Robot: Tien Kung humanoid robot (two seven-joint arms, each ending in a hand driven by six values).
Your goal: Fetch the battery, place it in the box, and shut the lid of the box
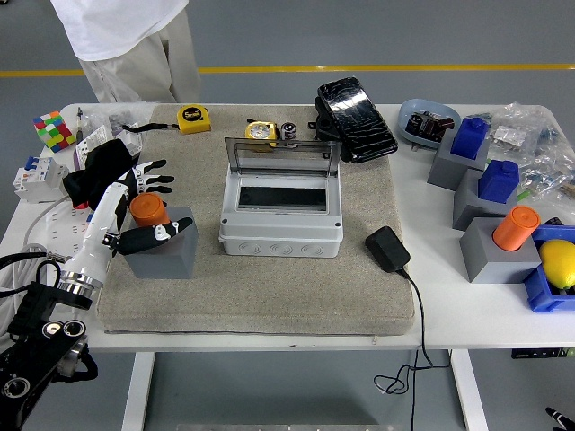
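Observation:
An orange cylinder, the battery, stands upright in a grey block on the left of the beige mat. My left hand reaches in from the lower left and straddles it. The thumb lies in front of the battery's base and the fingers spread behind its top, so the hand is open around it. The grey box sits at mid-mat, its clear lid standing upright at the back. My right hand is out of view except for its fingertips at the bottom right corner.
A person in white stands at the far left. Two yellow tape measures, a black pouch and a black adapter with its cord lie around the box. Grey blocks with blue and orange pieces stand to the right.

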